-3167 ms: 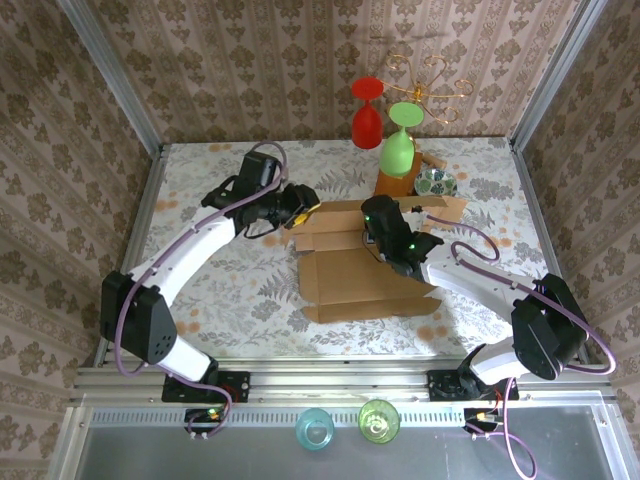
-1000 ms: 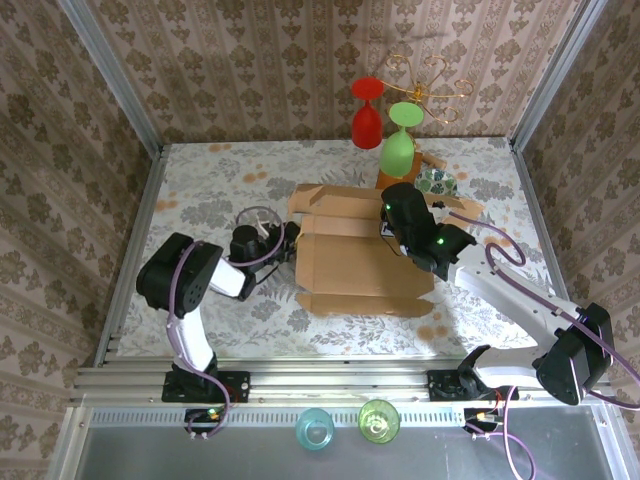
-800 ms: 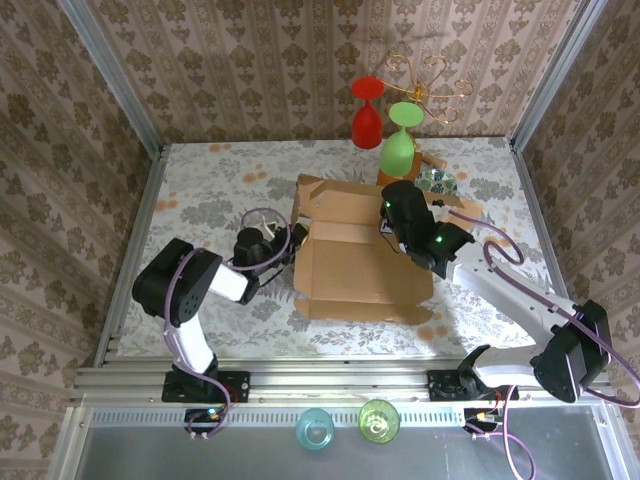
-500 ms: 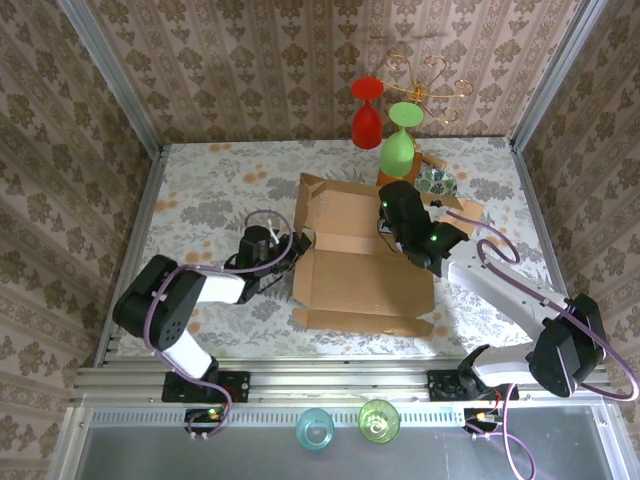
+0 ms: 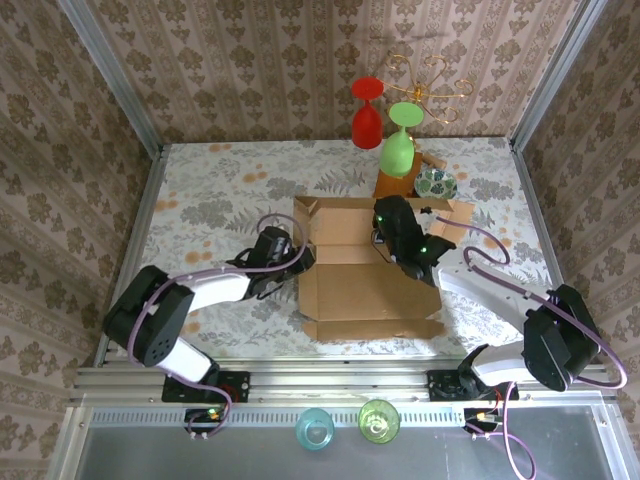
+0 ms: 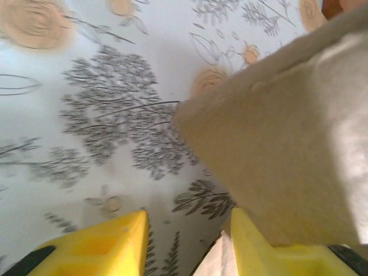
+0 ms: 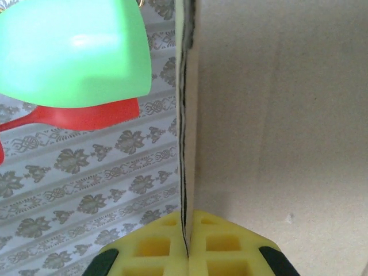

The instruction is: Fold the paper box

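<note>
The brown paper box point(image 5: 365, 285) lies open in the middle of the table, its back panel point(image 5: 345, 218) lifted upright. My right gripper point(image 5: 387, 238) is shut on that panel's edge. In the right wrist view the yellow fingers point(image 7: 155, 253) pinch the thin cardboard wall point(image 7: 276, 115), which runs straight up from the right gripper point(image 7: 187, 248). My left gripper point(image 5: 300, 262) sits low at the box's left edge. It is open point(image 6: 187, 241), with a cardboard flap point(image 6: 287, 144) resting over its right finger point(image 6: 259, 244) and patterned tablecloth showing in the gap.
A red glass point(image 5: 367, 112) and a green glass point(image 5: 398, 145) hang upside down from a gold wire rack point(image 5: 432, 78) at the back. A small wooden block stand point(image 5: 397, 184) and a patterned bowl point(image 5: 437, 183) sit just behind the box. Two cups point(image 5: 316, 428) stand below the table edge.
The box's back panel is still standing upright in the right gripper. The left gripper has come down at the box's left edge, and the box has shifted slightly.
</note>
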You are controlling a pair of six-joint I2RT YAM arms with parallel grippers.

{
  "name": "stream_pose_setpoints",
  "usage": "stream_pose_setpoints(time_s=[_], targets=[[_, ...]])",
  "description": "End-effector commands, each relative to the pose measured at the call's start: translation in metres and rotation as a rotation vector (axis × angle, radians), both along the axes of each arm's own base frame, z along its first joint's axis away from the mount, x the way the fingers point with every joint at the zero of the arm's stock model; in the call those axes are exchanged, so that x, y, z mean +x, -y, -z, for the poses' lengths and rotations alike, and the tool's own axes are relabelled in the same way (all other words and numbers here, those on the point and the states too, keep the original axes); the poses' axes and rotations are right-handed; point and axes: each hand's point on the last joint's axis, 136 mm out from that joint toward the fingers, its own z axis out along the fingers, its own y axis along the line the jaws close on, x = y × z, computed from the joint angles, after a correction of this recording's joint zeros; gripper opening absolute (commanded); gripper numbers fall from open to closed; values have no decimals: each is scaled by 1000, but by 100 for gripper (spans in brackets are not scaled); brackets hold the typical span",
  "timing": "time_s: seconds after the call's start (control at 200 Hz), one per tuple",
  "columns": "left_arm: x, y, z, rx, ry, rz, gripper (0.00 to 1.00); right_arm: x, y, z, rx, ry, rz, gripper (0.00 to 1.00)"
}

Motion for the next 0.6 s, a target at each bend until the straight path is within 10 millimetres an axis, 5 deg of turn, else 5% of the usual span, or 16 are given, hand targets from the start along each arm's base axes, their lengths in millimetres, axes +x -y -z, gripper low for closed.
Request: stream_pose_setpoints(time_s=[0.0,0.305,0.595], targets=[[-4,-13,-20,-47,32,9,47,16,-8,-15,-49,171,-51,0],[-36,-52,-37,-126,-23,1,49,25,-16,-3,-93,213,-125,0],[-11,-103,-94,-174,100,-60,36,21,-12,15,-121,171,-160,0]])
